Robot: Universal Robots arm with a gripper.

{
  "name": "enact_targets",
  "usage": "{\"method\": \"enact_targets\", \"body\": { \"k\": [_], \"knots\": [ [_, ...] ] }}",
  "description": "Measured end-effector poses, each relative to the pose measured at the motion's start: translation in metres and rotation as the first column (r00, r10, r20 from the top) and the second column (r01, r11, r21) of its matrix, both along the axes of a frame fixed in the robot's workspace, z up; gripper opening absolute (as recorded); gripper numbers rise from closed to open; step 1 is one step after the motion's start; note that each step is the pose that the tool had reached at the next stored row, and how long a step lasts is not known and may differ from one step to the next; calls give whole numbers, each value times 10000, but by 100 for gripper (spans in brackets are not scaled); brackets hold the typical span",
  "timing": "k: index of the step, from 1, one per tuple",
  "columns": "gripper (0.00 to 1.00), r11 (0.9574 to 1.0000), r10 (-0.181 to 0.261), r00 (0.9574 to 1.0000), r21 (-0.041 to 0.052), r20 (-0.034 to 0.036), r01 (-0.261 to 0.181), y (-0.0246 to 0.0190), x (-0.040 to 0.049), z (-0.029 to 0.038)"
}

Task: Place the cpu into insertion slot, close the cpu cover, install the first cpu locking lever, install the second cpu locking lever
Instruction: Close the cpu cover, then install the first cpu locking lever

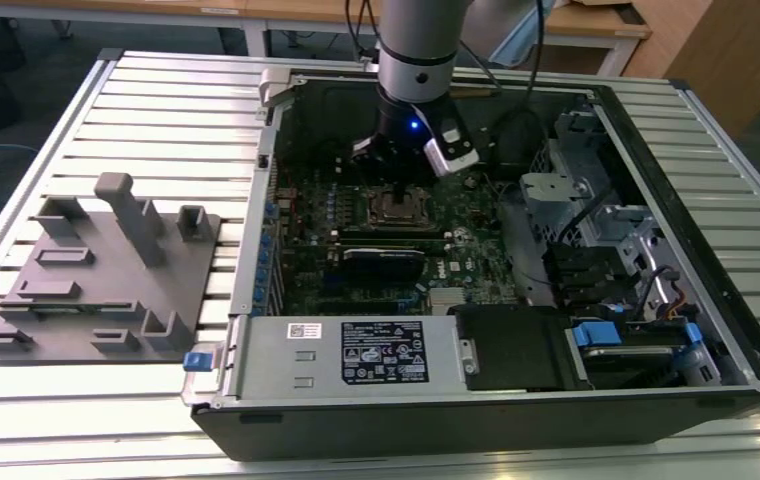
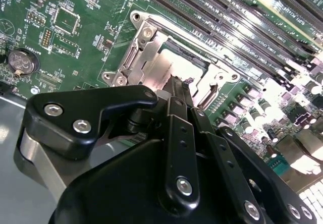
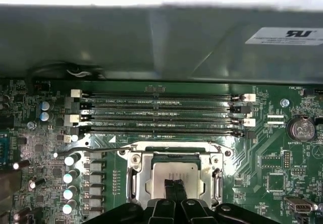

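One gripper (image 3: 175,188): fingertips drawn together, apparently nothing btwn them; tips on or just above cpu top. One cpu (image 3: 174,172): seated flat in insertion slot (image 1: 400,212), directly under the tips, approx. centred. One cpu cover (image 3: 137,164): down over cpu, framing it. One lever wire (image 3: 91,150): runs sideways from socket across motherboard (image 3: 272,158); latched or not, can't tell.

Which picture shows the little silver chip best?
The first wrist view: the cpu faces the camera squarely. The second wrist view shows it slanted, partly behind the gripper; the exterior view, tiny.
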State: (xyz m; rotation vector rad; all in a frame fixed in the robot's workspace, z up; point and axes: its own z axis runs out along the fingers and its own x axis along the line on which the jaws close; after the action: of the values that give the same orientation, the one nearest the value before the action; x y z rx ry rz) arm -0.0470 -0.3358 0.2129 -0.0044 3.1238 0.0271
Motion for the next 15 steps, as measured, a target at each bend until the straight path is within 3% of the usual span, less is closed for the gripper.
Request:
{"method": "enact_targets", "body": {
  "k": [10,15],
  "knots": [
    [10,10000,1,10000,5,0,-1,0,0,96],
    [10,10000,1,10000,6,1,-1,0,1,107]
  ]
}}
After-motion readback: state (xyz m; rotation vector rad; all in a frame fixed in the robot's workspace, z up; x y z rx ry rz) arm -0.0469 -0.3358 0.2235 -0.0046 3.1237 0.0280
